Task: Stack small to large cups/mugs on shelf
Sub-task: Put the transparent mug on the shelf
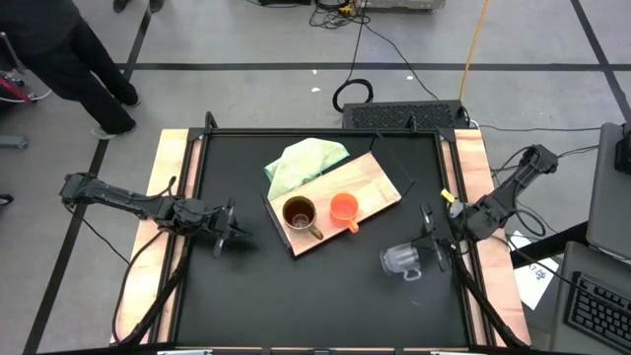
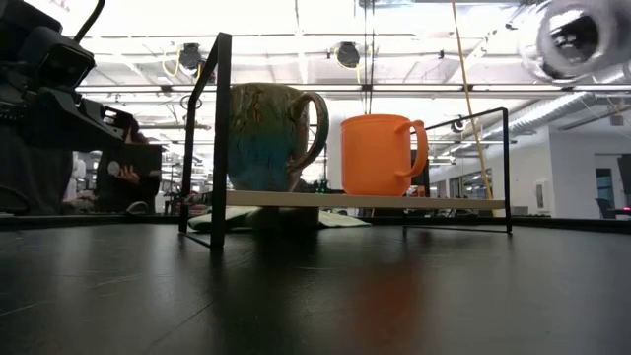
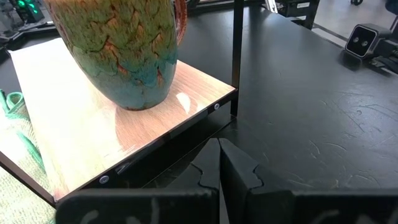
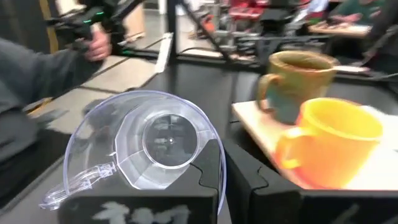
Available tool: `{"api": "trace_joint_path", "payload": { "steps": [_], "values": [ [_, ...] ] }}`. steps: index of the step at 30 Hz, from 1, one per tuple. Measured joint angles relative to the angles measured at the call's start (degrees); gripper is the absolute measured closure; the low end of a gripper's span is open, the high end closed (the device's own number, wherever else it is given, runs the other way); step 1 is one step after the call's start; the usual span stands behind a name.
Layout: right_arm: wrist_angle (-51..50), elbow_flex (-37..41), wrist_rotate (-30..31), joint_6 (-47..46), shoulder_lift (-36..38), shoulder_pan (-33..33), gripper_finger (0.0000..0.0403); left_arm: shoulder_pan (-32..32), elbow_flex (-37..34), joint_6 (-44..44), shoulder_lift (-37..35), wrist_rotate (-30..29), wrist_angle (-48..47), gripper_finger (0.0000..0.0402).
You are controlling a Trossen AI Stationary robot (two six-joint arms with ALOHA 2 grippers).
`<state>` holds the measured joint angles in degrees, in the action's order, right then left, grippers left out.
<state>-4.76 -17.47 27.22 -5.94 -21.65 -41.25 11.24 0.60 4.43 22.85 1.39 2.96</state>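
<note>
Carry step: my right gripper (image 4: 217, 180) pinching glass cup (image 4: 146, 146) by rim, aloft; next, lower into orange cup (image 1: 343, 208) on shelf (image 1: 380, 177). Left gripper (image 1: 233, 234) pressed together, idle.

The mug (image 3: 127, 53) wears a crackled glaze, mottled brown and gold above, teal toward its base. Beside it on the pale wood-grain shelf (image 1: 380, 185) stands a plain orange cup (image 1: 343, 208). Off the shelf, the glass cup (image 4: 146, 149) is clear. A light green cloth (image 1: 304, 160) lies under the shelf.
</note>
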Motion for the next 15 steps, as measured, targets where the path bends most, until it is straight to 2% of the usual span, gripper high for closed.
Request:
{"api": "trace_joint_path", "payload": {
  "steps": [15],
  "values": [
    [-7.67, -8.01, -0.27, 2.56, 0.24, 11.66, 0.0403, -0.02, 0.0, 0.2, 0.0, 0.0, 0.01, 0.0396]
  ]
}}
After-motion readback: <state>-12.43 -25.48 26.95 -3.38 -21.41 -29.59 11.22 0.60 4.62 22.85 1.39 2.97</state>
